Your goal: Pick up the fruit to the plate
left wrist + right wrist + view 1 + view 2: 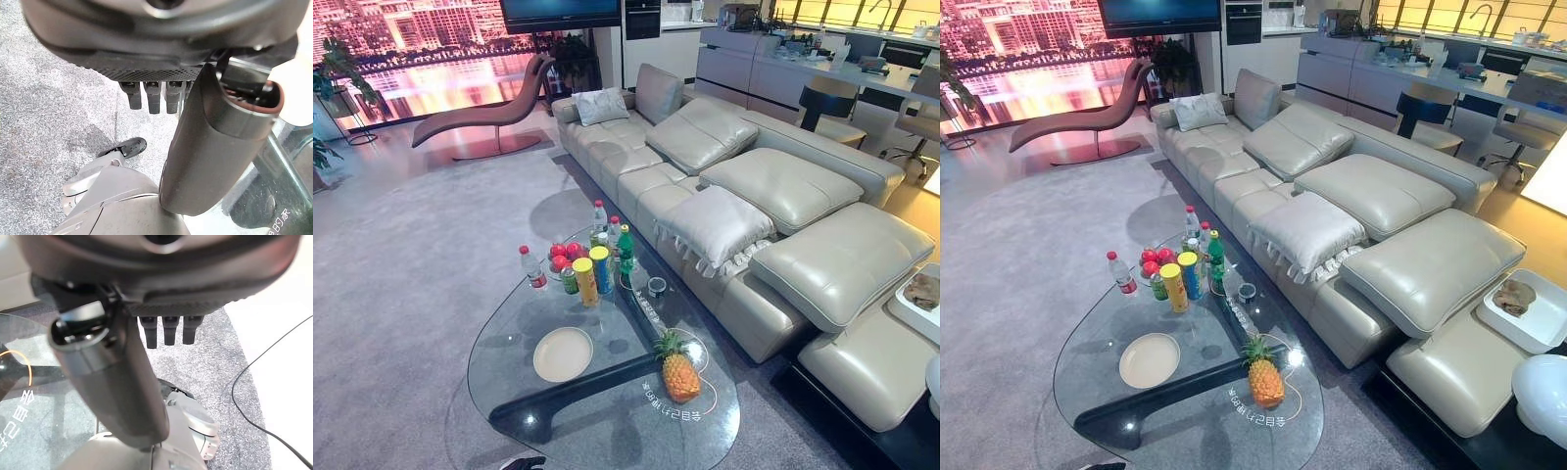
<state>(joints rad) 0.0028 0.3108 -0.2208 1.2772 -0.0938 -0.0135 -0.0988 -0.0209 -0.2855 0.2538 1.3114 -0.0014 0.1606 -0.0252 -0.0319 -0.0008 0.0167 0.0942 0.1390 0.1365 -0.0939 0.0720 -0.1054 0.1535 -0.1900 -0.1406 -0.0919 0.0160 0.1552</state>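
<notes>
The left robot hand (205, 147) hangs beside the rim of the rounded clear glass table (509, 343), over grey carpet (411, 255), its dark fingers (154, 98) straight and relaxed, holding nothing. The right robot hand (112, 382) hangs likewise at the table's other side, fingers (168, 330) straight and empty. Well ahead of both hands, on the table, a yellow-orange pineapple with a green crown (679, 370) lies on its side, nearer the right hand. The round cream plate (563, 353) lies bare, nearer the left hand, apart from the pineapple. Farther off stand red apples (564, 255), bottles (598, 223) and tall cans (584, 281) in a cluster. A long beige leather sofa (783, 186) runs past the table's right.
</notes>
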